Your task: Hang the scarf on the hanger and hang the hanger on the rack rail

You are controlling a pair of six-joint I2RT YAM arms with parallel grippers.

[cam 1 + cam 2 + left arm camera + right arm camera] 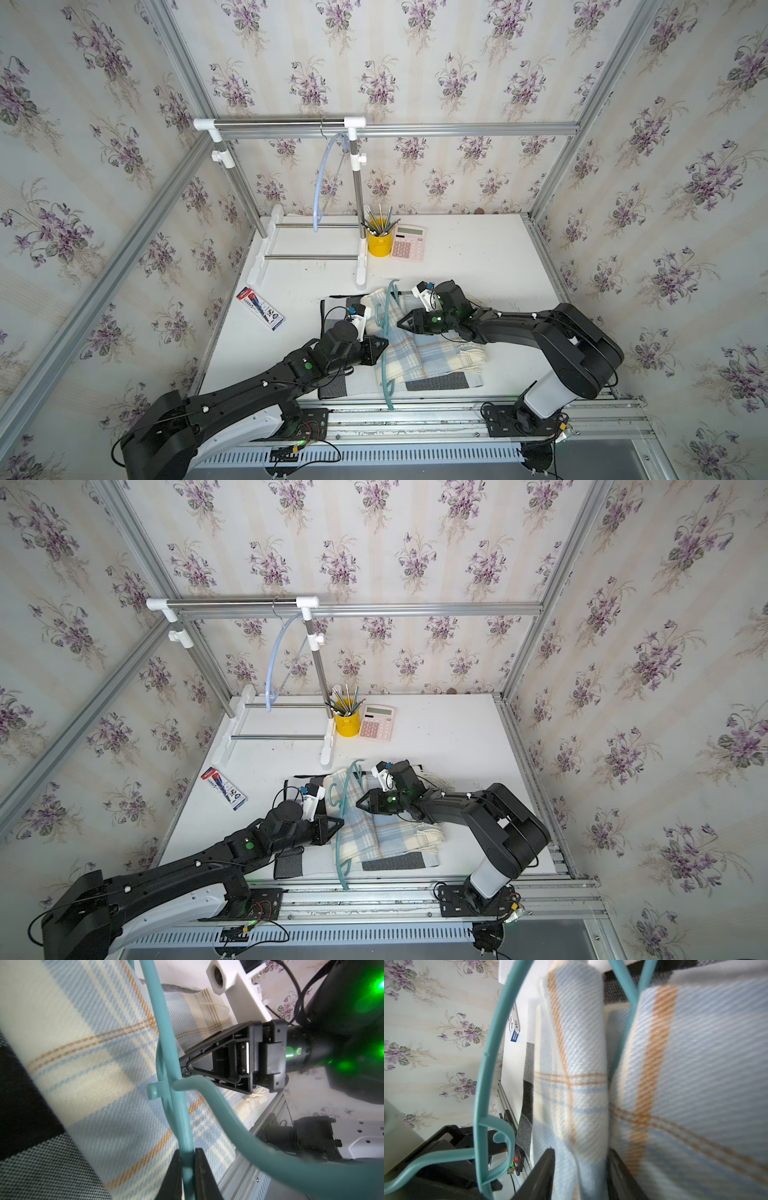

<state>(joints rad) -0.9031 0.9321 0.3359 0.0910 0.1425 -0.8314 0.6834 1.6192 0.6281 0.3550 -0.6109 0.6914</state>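
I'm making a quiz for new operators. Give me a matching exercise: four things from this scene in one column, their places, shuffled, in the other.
1 teal hanger
2 pale blue hanger
3 calculator
4 scarf

A beside the yellow cup
B on the grey mat
C between the jaws of the left gripper
D hanging from the metal rail

Pairs: 1-C, 2-D, 3-A, 4-B.

The rack (278,123) stands back left on the bench (478,257), a spare hanger (322,183) on its rail. The cup (379,243) and calculator (408,243) sit just right of it. A packet (260,308) lies left. In front, the scarf (432,353) lies on a mat (436,380), the hanger (181,1126) across it.
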